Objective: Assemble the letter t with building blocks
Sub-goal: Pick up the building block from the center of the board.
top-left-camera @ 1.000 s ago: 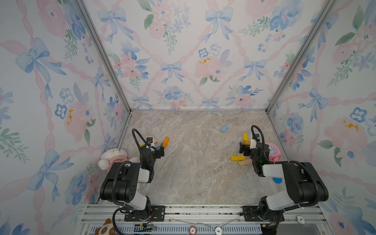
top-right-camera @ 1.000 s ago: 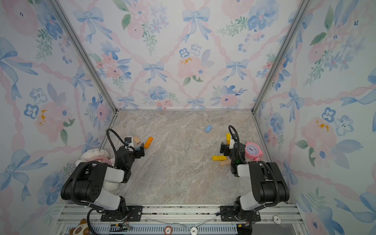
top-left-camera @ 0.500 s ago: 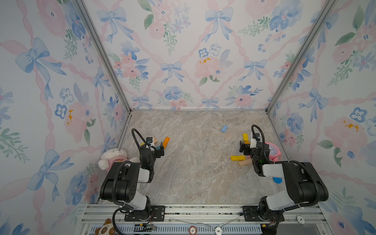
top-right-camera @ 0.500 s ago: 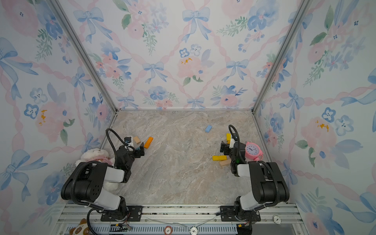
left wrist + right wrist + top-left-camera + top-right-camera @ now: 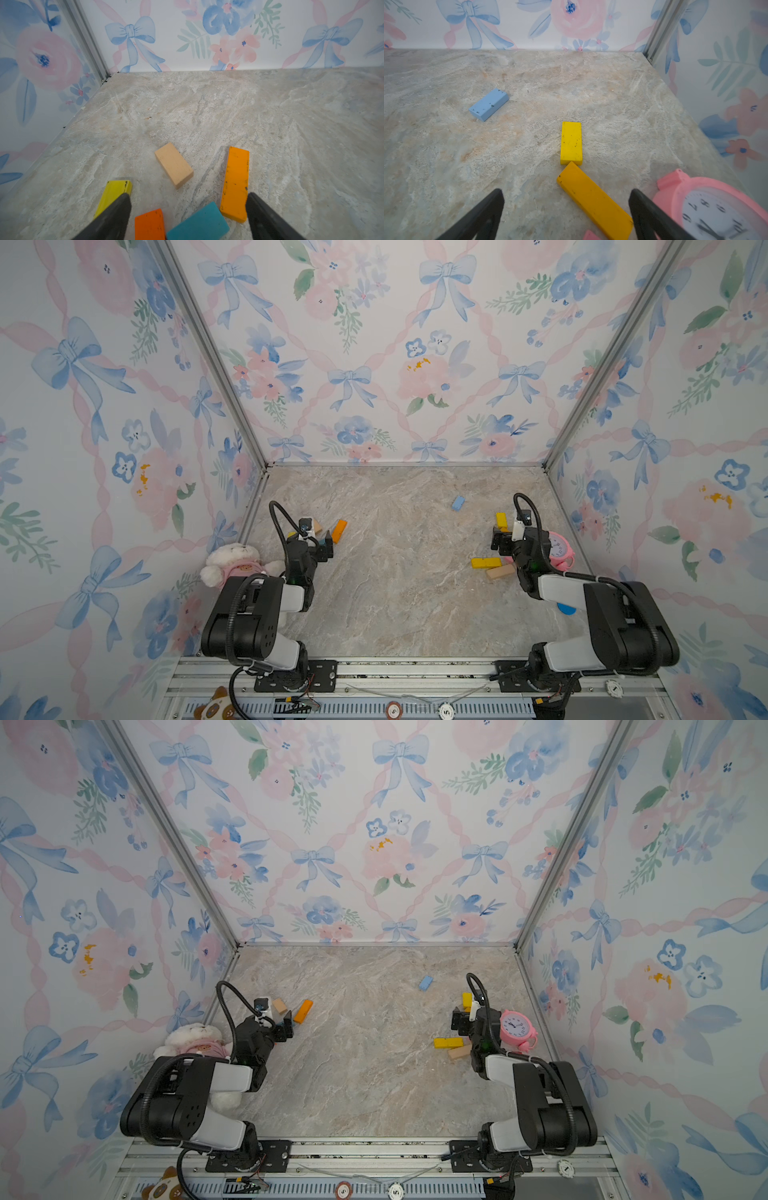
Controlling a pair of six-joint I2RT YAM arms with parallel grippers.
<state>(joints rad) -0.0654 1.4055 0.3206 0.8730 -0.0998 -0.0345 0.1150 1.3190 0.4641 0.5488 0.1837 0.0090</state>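
Left wrist view is showing the left gripper [image 5: 188, 195] hanging open over a teal block [image 5: 198, 225]. The right gripper [image 5: 566, 190] is hanging open above a dark yellow block [image 5: 593, 204].

Centre of the marble floor [image 5: 399, 593] lies wide open; pink alarm clock [image 5: 561, 549] crowds the right edge, plush toy [image 5: 232, 562] the left, light blue block [image 5: 458, 503] alone just right of centre.
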